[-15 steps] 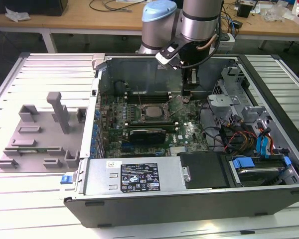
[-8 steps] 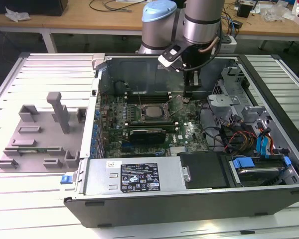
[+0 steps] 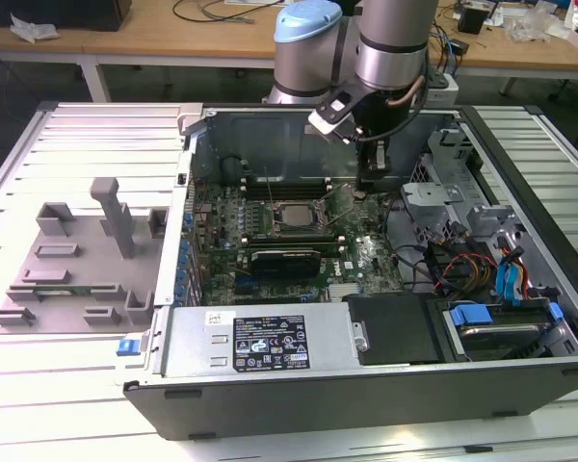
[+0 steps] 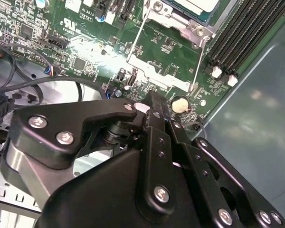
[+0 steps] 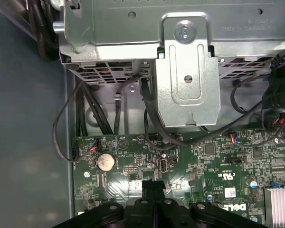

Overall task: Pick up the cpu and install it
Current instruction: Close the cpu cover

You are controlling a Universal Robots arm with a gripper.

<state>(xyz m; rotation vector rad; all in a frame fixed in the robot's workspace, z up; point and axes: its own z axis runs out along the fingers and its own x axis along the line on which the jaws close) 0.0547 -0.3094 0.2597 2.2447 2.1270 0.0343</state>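
Inside the open case [image 3: 520, 164], the arm [image 3: 395, 48] reaches down from the far side. The fingers [image 3: 376, 176] are low over the board [image 3: 366, 260], toward the exterior view's right.

Fingers: pressed together in both wrist views [image 5: 148, 187] [image 4: 156, 110], with only a thin seam between them. Nothing is clamped. The tips point at a bare patch of board near the coin cell [image 5: 105, 162] [image 4: 179, 103]. Cannot tell whether the tips touch the board.

cpu [image 3: 294, 218]: lies flat in the socket at mid-board, silver top up. It is well apart from the fingers, toward the exterior view's left of them. In the second wrist view it sits past the fingertips at the frame edge [image 4: 197, 4]. A wire lever [image 4: 138, 38] and a metal plate [image 4: 156, 71] lie between it and the fingers. Memory slots [image 4: 247, 33] run alongside the socket.

Other parts: a metal bracket [image 5: 187, 71] and dark cables [image 5: 147, 114] sit beyond the board edge in the first wrist view, and a finned heatsink [image 5: 280, 204] is at its corner. A labelled power supply [image 3: 270, 342] runs along the near wall of the case. A drive with blue tabs [image 3: 482, 318] sits near it, toward the exterior view's right.

Surface: the case rests on a white slatted counter [image 3: 39, 385]. A grey plastic fixture [image 3: 77, 260] lies on it toward the exterior view's left. Wooden desks [image 3: 125, 38] with cables stand behind.
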